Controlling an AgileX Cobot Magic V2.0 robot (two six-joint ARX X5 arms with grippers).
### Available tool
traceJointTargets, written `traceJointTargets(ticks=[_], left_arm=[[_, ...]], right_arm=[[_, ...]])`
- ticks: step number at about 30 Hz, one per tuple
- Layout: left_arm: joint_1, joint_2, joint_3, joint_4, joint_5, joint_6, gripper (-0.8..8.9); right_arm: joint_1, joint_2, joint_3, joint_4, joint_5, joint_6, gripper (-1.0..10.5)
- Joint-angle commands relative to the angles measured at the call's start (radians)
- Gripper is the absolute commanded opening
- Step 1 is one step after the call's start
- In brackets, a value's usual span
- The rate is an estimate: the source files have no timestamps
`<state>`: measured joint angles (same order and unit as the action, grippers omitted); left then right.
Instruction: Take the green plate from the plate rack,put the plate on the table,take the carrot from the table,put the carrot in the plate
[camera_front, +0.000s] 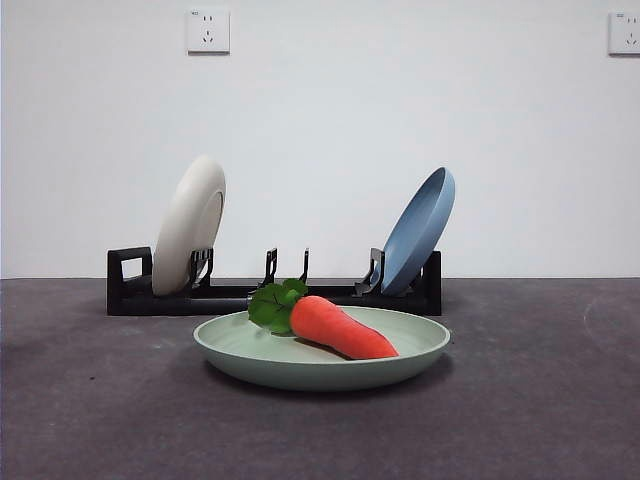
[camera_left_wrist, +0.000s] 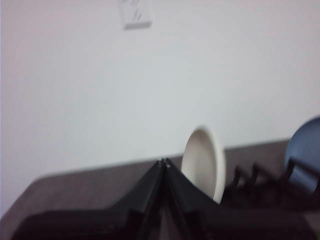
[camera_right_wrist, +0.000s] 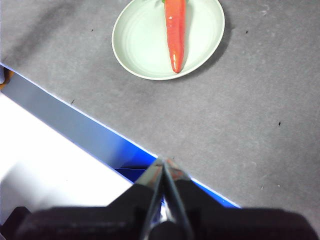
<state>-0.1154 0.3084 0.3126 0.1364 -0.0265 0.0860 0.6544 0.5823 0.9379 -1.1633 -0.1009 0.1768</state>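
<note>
Your carrot (camera_front: 340, 327) already lies inside the green plate (camera_front: 230, 345), leaves toward ten o'clock and tip toward four o'clock in the front view, and the plate sits flat on the table (camera_front: 90, 400) just in front of the plate rack (camera_front: 128, 282). Behind it the white plate (camera_front: 188, 226) leans in the rack at about eleven o'clock and the blue plate (camera_front: 418, 232) at about one o'clock, with the middle slots bare. By the look of it the placing is done, so what remains is to keep both arms clear. Your right gripper (camera_right_wrist: 163, 162) hangs well back from the plate, over the table's edge, jaws pressed together and holding nothing; your left gripper (camera_left_wrist: 164, 162) faces the rack, jaws likewise closed and empty. Keep them high and away so nothing nudges the rim or rolls the carrot
</note>
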Motion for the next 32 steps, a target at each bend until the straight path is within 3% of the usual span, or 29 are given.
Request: traceJointTargets(ticks=[1,16,24,27,32], left_arm=[[0.024,-0.079,-0.084,-0.026,0.005,-0.005,-0.03],[0.053,-0.246,-0.29,-0.185,0.008,-0.047,-0.03],[0.053,-0.288,-0.309,-0.283,0.011,-0.093,-0.04],[0.052,-0.306,-0.309,-0.315,0.015,-0.156,-0.03],[0.053,-0.306,-0.309,-0.312,0.004,-0.155,-0.03]], right_arm=[[0.002,0.0,0.0,0.003,0.003,0.009,0.0],[0.002,0.0,0.0,0.003,0.003,0.009,0.0],[0.002,0.0,0.0,0.003,0.003,0.009,0.0],[0.002,0.0,0.0,0.003,0.003,0.009,0.0],[0.002,0.0,0.0,0.003,0.003,0.009,0.0]])
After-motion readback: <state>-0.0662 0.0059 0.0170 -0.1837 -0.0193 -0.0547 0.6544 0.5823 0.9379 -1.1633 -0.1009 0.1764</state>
